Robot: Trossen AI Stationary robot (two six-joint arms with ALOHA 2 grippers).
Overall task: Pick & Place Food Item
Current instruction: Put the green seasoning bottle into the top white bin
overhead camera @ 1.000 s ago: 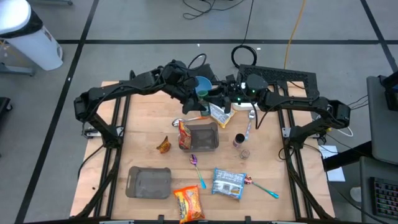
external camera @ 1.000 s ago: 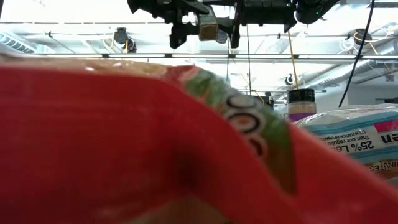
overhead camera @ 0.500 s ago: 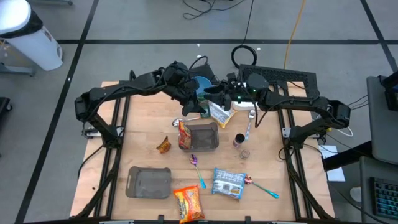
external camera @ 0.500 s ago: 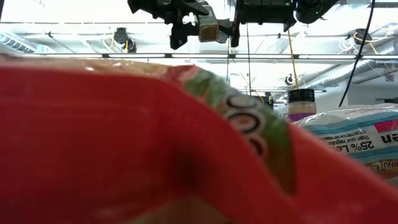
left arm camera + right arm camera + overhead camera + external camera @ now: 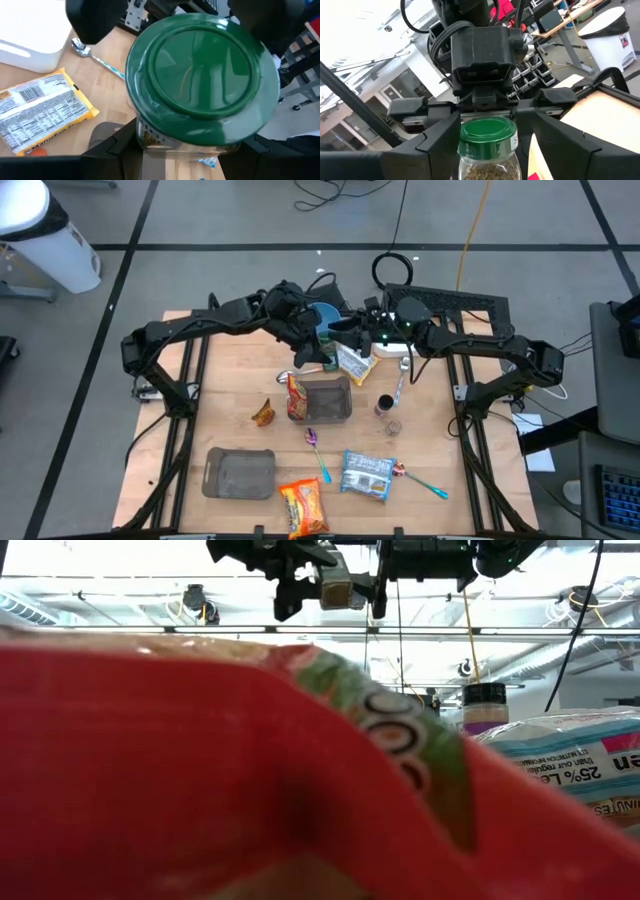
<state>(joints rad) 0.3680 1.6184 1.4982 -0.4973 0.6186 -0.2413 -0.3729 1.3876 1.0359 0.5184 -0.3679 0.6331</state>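
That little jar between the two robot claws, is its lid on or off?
On. The green lid sits on the jar, which is held up between the left gripper and right gripper.

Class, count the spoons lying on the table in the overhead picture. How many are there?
4: one spoon by the right arm, one by the left gripper, one below the dark tray, one right of the blue packet. Others may be hidden under the arms.

The high view looks straight down on the whole bench. The low view sits at bench height – a red packet fills it. Both wrist views look closely at one green-lidded jar – from opposite sides.
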